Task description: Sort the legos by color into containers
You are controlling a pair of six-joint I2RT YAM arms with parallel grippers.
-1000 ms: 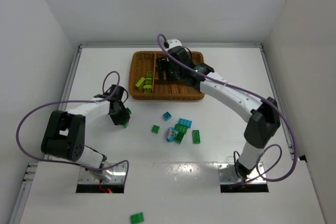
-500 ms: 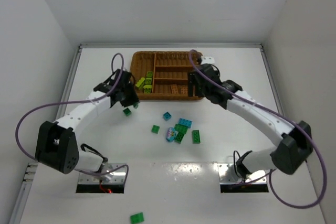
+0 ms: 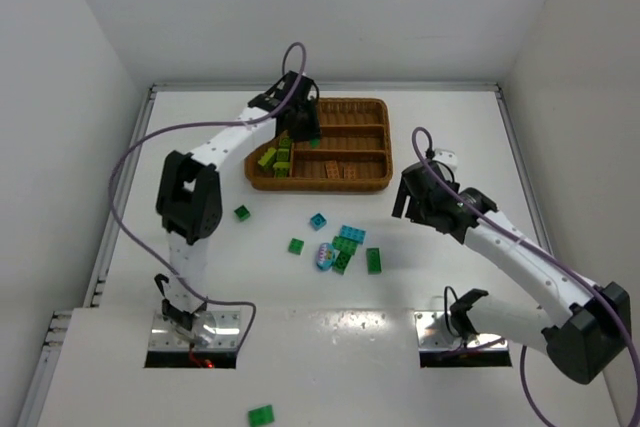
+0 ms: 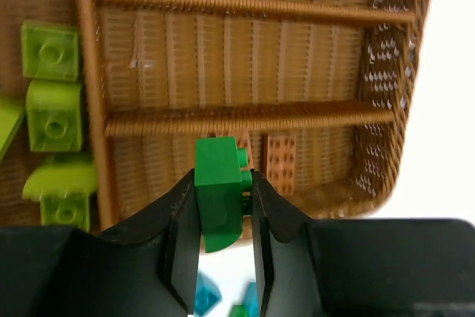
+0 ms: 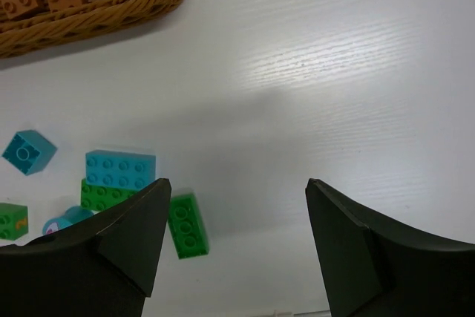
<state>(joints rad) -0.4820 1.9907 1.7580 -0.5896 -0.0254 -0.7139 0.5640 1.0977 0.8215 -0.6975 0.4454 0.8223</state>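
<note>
Pinching green lego [image 4: 219, 191] above wicker tray [image 4: 386, 72]

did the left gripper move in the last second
Yes, the left gripper went from left of the wicker tray to over it, holding a green lego.

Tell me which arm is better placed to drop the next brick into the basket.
Left. The left gripper is shut on a dark green brick above the wicker tray. The right gripper is open and empty over the table near the loose bricks, so it would need to pick one first.
</note>
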